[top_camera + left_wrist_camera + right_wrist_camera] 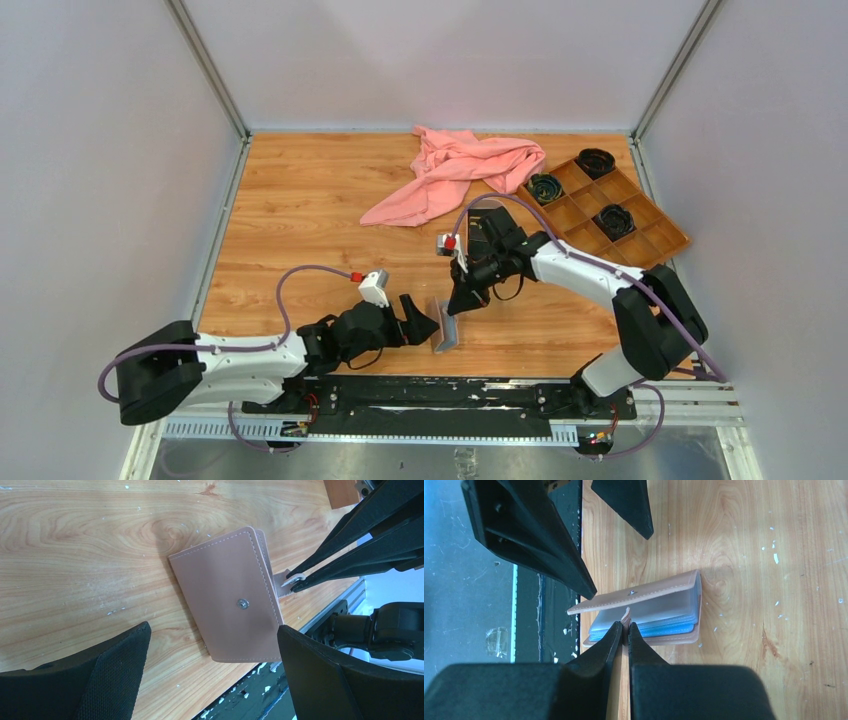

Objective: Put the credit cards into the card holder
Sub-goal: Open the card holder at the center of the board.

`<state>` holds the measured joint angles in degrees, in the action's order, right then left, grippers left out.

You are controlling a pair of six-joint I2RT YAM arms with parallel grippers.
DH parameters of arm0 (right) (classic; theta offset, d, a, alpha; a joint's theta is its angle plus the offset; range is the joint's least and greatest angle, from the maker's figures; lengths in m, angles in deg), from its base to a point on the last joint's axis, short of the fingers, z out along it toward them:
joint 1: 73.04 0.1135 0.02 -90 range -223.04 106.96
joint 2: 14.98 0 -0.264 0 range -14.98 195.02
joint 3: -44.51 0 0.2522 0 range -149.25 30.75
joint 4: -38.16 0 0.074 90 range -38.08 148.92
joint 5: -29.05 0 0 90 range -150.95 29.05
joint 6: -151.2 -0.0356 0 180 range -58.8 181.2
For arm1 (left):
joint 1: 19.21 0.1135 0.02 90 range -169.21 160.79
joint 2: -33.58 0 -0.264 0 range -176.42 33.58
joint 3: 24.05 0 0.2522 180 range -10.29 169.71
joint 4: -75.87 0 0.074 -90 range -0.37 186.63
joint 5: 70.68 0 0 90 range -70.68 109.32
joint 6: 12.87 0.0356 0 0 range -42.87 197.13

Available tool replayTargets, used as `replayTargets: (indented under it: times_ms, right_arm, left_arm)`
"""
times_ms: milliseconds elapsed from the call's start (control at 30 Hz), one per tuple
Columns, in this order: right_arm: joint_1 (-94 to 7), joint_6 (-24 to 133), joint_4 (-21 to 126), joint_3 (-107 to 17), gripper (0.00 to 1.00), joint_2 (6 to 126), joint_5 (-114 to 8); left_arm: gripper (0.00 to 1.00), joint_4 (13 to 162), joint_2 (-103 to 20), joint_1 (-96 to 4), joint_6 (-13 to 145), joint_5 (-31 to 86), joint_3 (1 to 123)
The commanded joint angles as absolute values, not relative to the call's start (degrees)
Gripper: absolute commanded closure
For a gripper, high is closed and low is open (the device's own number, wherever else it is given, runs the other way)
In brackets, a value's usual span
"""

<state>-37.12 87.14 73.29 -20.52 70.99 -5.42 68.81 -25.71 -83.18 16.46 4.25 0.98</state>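
while the right gripper (625,626) is all but closed, pinching the snap tab (626,615) of the card holder (651,607), that holder is held upright just ahead of its fingertips, top flap raised, grey-blue sleeves (664,615) showing in the gap. left gripper (214,629): spread wide, holding nothing, one finger either side of the holder's near end, the pinkish cover and its snap stud (243,603) just beyond them.

Pinkish-tan stitched holder (446,332) is held upright at the near edge of the table (300,220), half open, cover (225,595) lifted (snap stud (243,603) on it), grey-blue sleeves (659,615) showing.
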Motion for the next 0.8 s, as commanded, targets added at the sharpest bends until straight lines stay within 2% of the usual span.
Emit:
replayTargets:
  times_ms: [0,300,700,767]
  right_arm:
    - [-38.3,85.0,71.8,-21.2,1.00,68.7,-2.0]
    - [-38.7,84.7,71.4,-21.0,1.00,68.9,-3.1]
    - [-39.8,84.8,70.9,-20.5,1.00,68.2,-2.0]
    - [-39.9,84.8,70.9,-20.5,1.00,68.3,-2.6]
  left_arm:
    - [0.00,67.3,-26.5,-83.6,16.5,4.2,2.5]
    - [0.00,67.0,-26.4,-83.5,16.3,4.0,2.4]
    - [0.00,67.3,-17.8,-83.3,16.8,1.0,-2.0]
    - [0.03,67.4,-17.9,-83.2,16.4,0.7,-2.3]
